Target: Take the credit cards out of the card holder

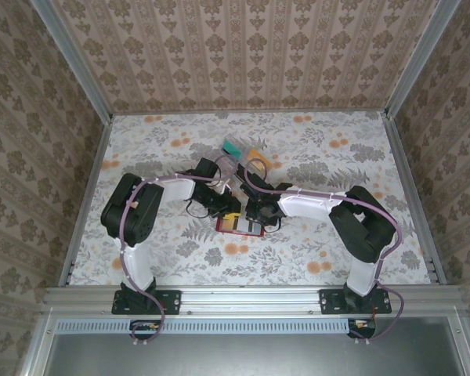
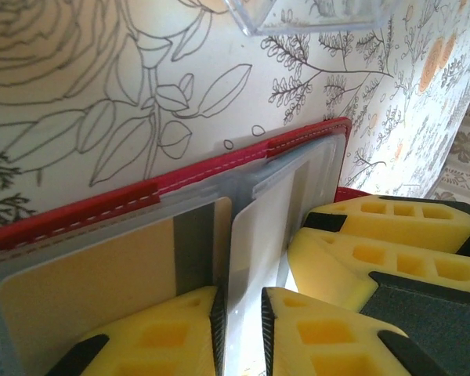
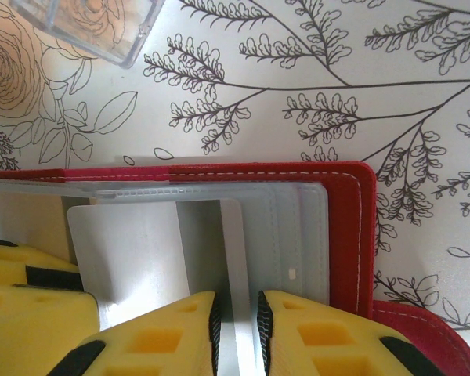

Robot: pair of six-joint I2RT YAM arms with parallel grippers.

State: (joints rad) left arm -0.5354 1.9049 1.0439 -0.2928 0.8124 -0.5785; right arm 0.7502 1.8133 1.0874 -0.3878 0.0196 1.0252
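Observation:
The red card holder (image 1: pixel 233 225) lies open on the flowered table, its red stitched border (image 2: pixel 219 168) framing grey-blue sleeves (image 3: pixel 298 227). My left gripper (image 2: pixel 241 333) is closing on a pale credit card (image 2: pixel 258 243) that stands up out of a sleeve. The same card (image 3: pixel 125 251) shows as a flat sheet in the right wrist view, beside the left fingers (image 3: pixel 16 298). My right gripper (image 3: pixel 239 333) is partly open over the pale card's edge. Its fingers (image 2: pixel 352 258) sit right next to the left ones. From above, both grippers (image 1: pixel 227 211) (image 1: pixel 254 213) meet over the holder.
A clear plastic rack (image 1: pixel 239 153) with teal and orange cards stands just beyond the holder, and its clear base (image 2: pixel 313 12) (image 3: pixel 86 27) shows in the wrist views. Metal rails (image 1: pixel 403 180) and papered walls close the table in.

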